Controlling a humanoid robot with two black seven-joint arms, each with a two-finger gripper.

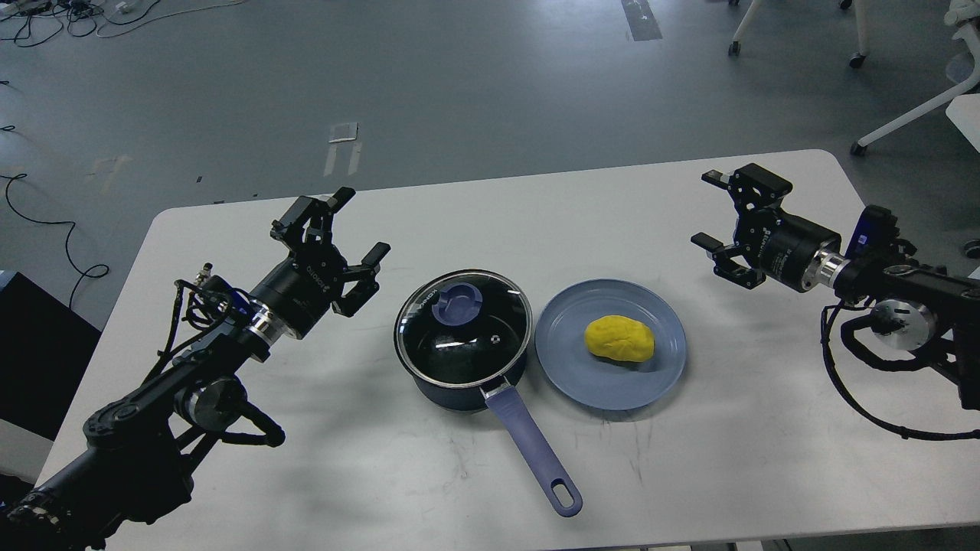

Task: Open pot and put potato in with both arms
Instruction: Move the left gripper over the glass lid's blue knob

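while both jaws stand spread, pot (pixel 467 360) handle (pixel 532 451) points toward me, slightly right.

Pot (pixel 467 375) sits mid-table, glass lid (pixel 462 327) on, closing the mouth. Plate (pixel 610 354) just right of it, potato (pixel 619 339) exposed on top. Pot handle (pixel 532 450) runs toward near edge. Bare table (pixel 597 222) either side and behind. Left gripper (pixel 342 241) and right gripper (pixel 720 214), jaws spread, hang apart from everything.

Grey floor (pixel 475 84), white table (pixel 689 459), chair legs (pixel 903 115).
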